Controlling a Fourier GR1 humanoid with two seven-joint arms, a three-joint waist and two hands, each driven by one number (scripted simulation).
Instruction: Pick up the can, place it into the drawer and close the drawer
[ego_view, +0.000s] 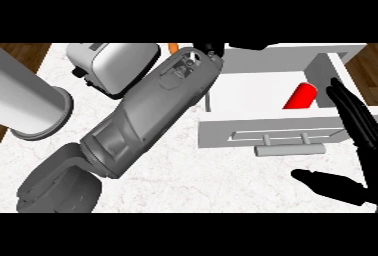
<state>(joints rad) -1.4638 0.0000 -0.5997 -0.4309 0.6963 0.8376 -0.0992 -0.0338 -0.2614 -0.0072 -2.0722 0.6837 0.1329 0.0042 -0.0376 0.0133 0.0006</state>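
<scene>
A red can lies inside the open white drawer, toward its right side. The drawer's front panel carries a grey bar handle. My right hand is open at the view's right edge; its straight fingers reach up across the right end of the drawer front, close to the can, and its thumb points left below the handle. My left forearm crosses the counter diagonally from the lower left, and the left hand shows only as a dark tip by the drawer's far left corner.
A silver toaster stands at the back left, beside the left forearm. A tall grey cylinder stands at the far left. A small orange thing peeks out behind the left forearm. Wooden floor shows past the marble counter on both sides.
</scene>
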